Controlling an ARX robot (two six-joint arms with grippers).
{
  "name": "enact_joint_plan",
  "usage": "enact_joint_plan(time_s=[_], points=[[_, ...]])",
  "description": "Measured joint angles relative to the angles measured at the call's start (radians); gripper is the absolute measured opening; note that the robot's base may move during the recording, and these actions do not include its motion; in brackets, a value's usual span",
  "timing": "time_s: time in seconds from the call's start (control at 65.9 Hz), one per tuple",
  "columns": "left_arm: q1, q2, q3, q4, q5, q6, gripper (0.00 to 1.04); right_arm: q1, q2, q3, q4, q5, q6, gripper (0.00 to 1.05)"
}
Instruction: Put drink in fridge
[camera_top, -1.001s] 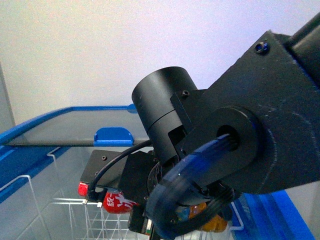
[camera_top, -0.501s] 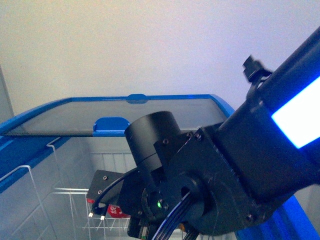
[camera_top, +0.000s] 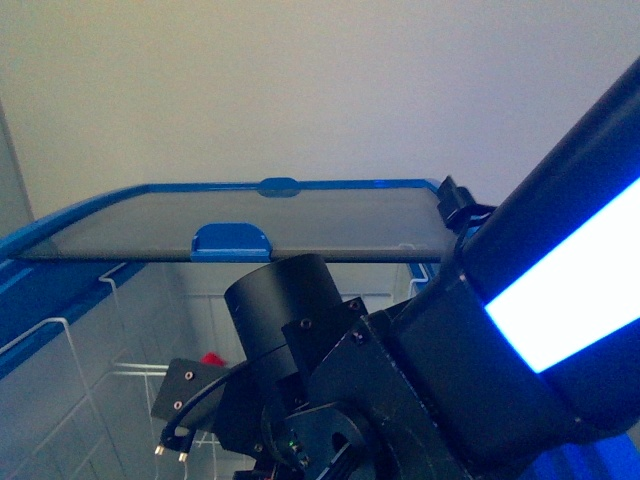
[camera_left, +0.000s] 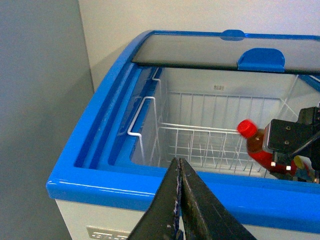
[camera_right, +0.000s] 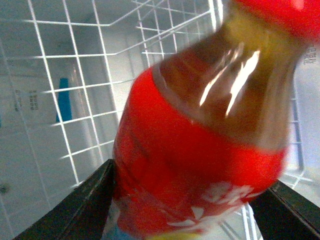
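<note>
The drink (camera_left: 254, 146), a red-capped bottle with a red label, hangs tilted inside the open fridge (camera_left: 150, 189) above its white wire basket (camera_left: 200, 145). My right gripper (camera_left: 283, 150) is shut on it. In the right wrist view the drink (camera_right: 200, 150) fills the picture between the black fingers (camera_right: 85, 210), with basket wires (camera_right: 75, 75) behind. In the front view only its red cap (camera_top: 211, 358) shows beside my right arm (camera_top: 400, 400). My left gripper (camera_left: 178, 162) is shut and empty, held just outside the fridge's blue front rim.
The glass sliding lid (camera_left: 210, 50) with its blue handle (camera_left: 261, 60) covers the far half of the fridge. A pale grey panel (camera_left: 40, 100) stands beside the fridge. A white wall rises behind it. My right arm blocks much of the front view.
My right arm has sunk lower into the fridge opening with the drink. In the front view the bottle's label has dropped out of sight and only the cap remains visible.
</note>
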Motion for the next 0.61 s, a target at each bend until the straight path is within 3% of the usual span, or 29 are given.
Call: enact_joint_plan(time_s=[0.121, 0.425, 0.531, 0.607], points=[[0.000, 0.000, 0.000, 0.000, 0.000, 0.000, 0.03, -0.002, -0.096, -0.032, 0.004, -0.025, 0.021, 0.99], [0.000, 0.000, 0.000, 0.000, 0.000, 0.000, 0.03, -0.051, -0.460, -0.142, -0.101, -0.104, 0.193, 0.97], [0.000, 0.000, 0.000, 0.000, 0.000, 0.000, 0.03, -0.095, -0.589, -0.173, -0.145, -0.069, 0.245, 0.97], [0.000, 0.000, 0.000, 0.000, 0.000, 0.000, 0.03, -0.161, -0.700, -0.205, -0.152, 0.009, 0.293, 0.97]])
